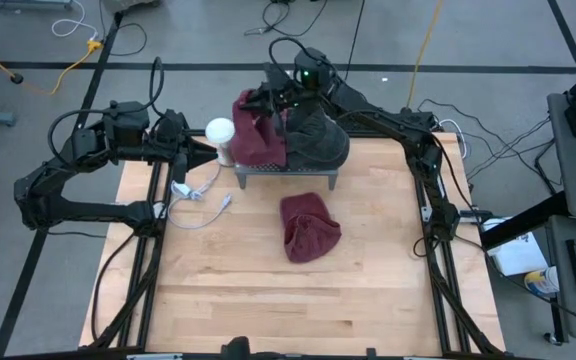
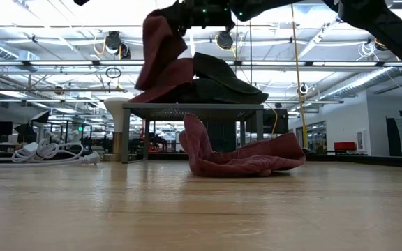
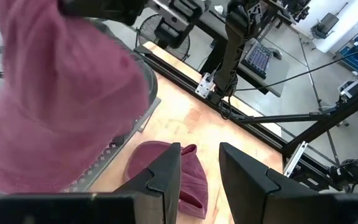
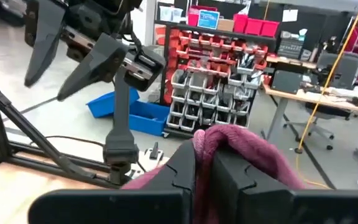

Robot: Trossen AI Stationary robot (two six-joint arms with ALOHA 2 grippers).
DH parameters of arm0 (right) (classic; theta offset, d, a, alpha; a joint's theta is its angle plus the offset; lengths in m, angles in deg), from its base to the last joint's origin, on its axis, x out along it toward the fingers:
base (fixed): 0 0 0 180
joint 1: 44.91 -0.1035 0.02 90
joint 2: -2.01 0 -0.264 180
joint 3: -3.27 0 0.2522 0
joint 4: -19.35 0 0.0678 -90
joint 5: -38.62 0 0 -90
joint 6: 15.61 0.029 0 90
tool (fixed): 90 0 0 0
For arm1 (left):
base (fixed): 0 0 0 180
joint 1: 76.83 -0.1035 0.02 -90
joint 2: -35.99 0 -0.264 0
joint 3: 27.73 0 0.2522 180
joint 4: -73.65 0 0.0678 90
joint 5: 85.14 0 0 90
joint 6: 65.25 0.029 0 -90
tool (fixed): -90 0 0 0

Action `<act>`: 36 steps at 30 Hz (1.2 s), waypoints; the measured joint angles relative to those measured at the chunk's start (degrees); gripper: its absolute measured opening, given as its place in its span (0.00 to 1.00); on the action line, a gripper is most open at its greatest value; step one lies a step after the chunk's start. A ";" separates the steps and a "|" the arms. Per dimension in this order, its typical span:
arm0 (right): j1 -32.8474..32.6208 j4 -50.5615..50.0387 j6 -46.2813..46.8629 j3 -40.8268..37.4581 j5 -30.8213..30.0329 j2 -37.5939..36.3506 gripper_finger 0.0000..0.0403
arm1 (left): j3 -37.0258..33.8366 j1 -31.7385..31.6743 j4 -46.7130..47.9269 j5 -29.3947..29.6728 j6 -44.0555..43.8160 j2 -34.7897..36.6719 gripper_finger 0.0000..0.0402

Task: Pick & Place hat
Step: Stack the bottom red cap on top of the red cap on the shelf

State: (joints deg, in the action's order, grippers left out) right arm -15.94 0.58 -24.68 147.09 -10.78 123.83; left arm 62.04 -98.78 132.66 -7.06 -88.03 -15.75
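Nearest us, a maroon beanie lies crumpled on the wooden table, just before the small metal rack. Our right gripper pinches a second maroon beanie, lifted above the rack beside a dark hat. Our left gripper waits nearby, fingers parted.

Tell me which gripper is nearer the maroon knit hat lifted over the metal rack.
Right. The right gripper is shut on the lifted maroon knit hat, pinching its top edge. The left gripper hangs open, apart from it, beyond the white mushroom-shaped lamp.
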 joint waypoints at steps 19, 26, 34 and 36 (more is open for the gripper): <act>2.70 -13.78 1.38 0.00 -2.05 0.30 0.04 | -0.04 0.02 -0.02 0.46 -0.18 -0.83 0.28; 2.35 -16.74 3.61 0.04 -5.87 -2.30 0.04 | -0.04 0.02 0.00 0.30 0.00 -0.77 0.28; 2.08 -28.49 9.55 0.04 -12.58 -2.60 0.04 | -0.04 0.02 0.00 -0.07 -0.01 -0.77 0.28; 1.87 -31.24 11.22 0.04 -15.06 -2.65 0.04 | -0.04 0.03 0.00 -0.07 -0.04 -0.77 0.28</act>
State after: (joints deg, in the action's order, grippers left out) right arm -14.08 -30.66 -13.46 147.13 -25.84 121.18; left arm 61.99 -98.75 132.66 -7.13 -88.07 -16.52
